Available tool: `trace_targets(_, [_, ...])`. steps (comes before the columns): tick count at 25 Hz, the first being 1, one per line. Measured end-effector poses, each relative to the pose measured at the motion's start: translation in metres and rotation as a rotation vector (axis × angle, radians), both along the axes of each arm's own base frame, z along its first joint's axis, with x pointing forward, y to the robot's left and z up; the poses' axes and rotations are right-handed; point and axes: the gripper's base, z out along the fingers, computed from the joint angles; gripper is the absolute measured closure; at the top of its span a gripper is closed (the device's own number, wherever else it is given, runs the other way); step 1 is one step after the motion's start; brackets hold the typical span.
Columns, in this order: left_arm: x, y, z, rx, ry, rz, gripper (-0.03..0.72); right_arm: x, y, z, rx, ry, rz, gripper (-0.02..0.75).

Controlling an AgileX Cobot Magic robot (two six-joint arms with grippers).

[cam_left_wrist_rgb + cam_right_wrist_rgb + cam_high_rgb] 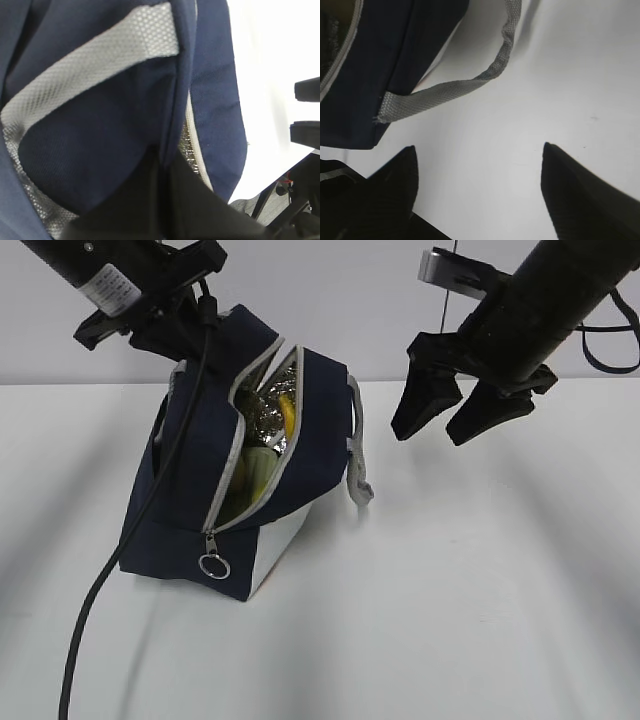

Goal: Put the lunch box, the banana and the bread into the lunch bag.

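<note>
Two arms: both are up over the white counter (pixel 480 620), one at the boxy navy-blue fabric lunch bag (pixel 195 490), the other clear of it.
Lunch bag: it stands tilted on the counter with one bottom edge raised, its grey zipper parted along the top and side, and its metal ring pull (pixel 213 566) hanging at the lower end of the zip.
Left end effector: the left end effector (pixel 190 315) sits at the bag's upper back edge and seems to hold the fabric there; its wrist view is filled with navy cloth and a grey strap handle (pixel 85 70), so whether the fingers are pinched on it I cannot tell.
Right end effector: the right end effector (pixel 455 405) hangs spread apart and empty, just beside the bag's other grey strap handle (pixel 450 90), touching nothing.
Banana: the curved yellow banana (pixel 286 412) shows inside the opening against the silver foil lining.
Other contents: a pale greenish-yellow shape (pixel 258 465) lies lower in the opening; whether it is the lunch box, the bread or more banana I cannot tell.
Progress: nothing of the task lies out on the counter, so packing looks done or nearly so; likely left are releasing the bag and letting it settle flat.
</note>
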Motion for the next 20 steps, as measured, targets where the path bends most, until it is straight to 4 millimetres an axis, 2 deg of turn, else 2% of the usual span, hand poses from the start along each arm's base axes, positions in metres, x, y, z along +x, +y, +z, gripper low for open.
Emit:
trace_targets(5, [0.0, 0.0, 0.0, 0.0, -0.001, -0.002, 0.69, 0.003, 0.0, 0.0, 0.019, -0.045, 0.018, 0.174])
trace_targets(11, [0.0, 0.0, 0.0, 0.001, -0.002, -0.003, 0.69, 0.011, 0.006, 0.005, 0.11, -0.107, -0.037, 0.174])
trace_targets(15, [0.0, 0.0, 0.0, 0.001, -0.002, -0.003, 0.69, 0.019, 0.012, -0.008, 0.169, -0.077, -0.065, 0.183])
trace_targets(20, [0.0, 0.0, 0.0, 0.001, -0.002, -0.003, 0.69, 0.031, 0.018, -0.031, 0.27, -0.026, -0.075, 0.259])
